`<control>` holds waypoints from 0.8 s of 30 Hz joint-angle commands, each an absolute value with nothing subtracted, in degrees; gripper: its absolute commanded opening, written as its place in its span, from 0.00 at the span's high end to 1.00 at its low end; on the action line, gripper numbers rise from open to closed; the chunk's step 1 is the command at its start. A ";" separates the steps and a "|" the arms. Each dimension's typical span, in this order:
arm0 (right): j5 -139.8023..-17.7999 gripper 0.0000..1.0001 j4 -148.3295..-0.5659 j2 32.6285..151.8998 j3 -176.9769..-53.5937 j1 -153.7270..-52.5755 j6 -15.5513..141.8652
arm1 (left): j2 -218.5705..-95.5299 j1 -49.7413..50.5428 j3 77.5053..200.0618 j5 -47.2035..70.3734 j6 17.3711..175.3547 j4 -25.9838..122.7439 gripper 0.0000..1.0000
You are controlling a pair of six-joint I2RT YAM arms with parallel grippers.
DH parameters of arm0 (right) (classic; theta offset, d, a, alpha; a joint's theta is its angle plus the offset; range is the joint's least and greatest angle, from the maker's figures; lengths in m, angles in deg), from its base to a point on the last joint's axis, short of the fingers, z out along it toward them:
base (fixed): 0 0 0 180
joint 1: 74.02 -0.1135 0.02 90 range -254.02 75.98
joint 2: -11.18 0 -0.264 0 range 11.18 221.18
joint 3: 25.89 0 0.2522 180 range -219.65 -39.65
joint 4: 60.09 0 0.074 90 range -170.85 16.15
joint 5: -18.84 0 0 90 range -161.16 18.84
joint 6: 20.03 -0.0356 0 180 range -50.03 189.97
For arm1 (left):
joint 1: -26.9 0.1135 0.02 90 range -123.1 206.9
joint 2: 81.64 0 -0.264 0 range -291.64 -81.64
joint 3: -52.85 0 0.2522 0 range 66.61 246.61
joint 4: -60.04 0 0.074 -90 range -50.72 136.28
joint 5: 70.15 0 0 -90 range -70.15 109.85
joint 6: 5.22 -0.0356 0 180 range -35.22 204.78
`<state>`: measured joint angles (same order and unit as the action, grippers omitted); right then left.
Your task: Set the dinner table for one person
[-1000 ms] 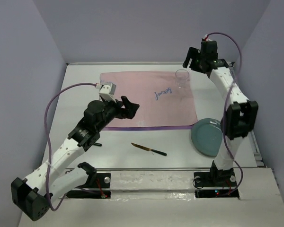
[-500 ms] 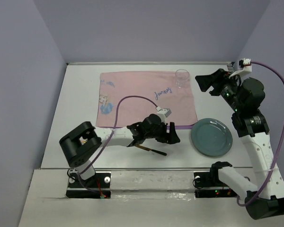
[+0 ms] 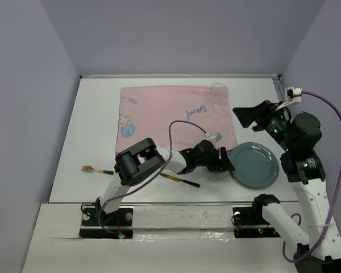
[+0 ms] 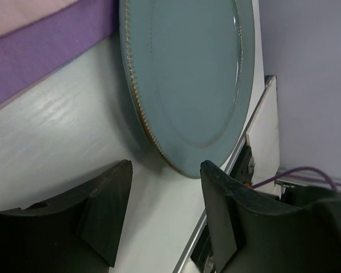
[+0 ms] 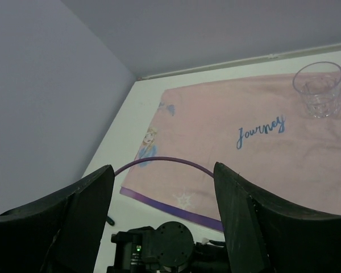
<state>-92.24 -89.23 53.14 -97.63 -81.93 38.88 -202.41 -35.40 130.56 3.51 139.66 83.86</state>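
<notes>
1. The dinner table (image 3: 94,125) is showing as a plain white surface across most of the top view, running from the arm bases to the back wall.
2. A pink cloth (image 3: 170,116) with blue script is lying flat on the far middle of the table. A clear glass (image 3: 218,94) is standing upright on its far right corner.
3. A blue-green plate (image 3: 258,168) is lying on the bare table just beside the cloth's near right corner.
4. The left gripper (image 4: 166,170) is reaching low across the table to the plate's left rim. Its fingers are standing apart with nothing clamped between them. Whether they are touching the rim cannot be told.
5. The right gripper (image 5: 162,168) is hovering above the table to the right of the cloth, beyond the plate. Its jaws are spread wide and holding nothing.
6. A knife (image 3: 184,181) is lying on the bare table in front of the cloth, partly under the left arm.
7. A fork (image 3: 95,169) is lying well to the left, near the table's front edge and apart from the other items.
</notes>
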 commanded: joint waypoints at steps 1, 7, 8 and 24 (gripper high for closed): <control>-94.18 0.25 -87.30 52.40 -96.26 -81.67 38.25 | -204.95 -35.94 132.44 8.06 144.89 85.12 0.36; -93.40 0.25 -86.86 51.53 -95.37 -81.67 38.77 | -207.59 -37.52 134.20 15.88 148.23 83.89 0.40; -93.14 0.26 -86.86 51.35 -95.29 -81.67 38.86 | -207.85 -37.61 134.20 17.11 149.46 83.89 0.40; -93.05 0.29 -84.23 47.40 -89.40 -81.67 36.40 | -214.98 -38.22 136.14 18.70 147.98 90.66 1.00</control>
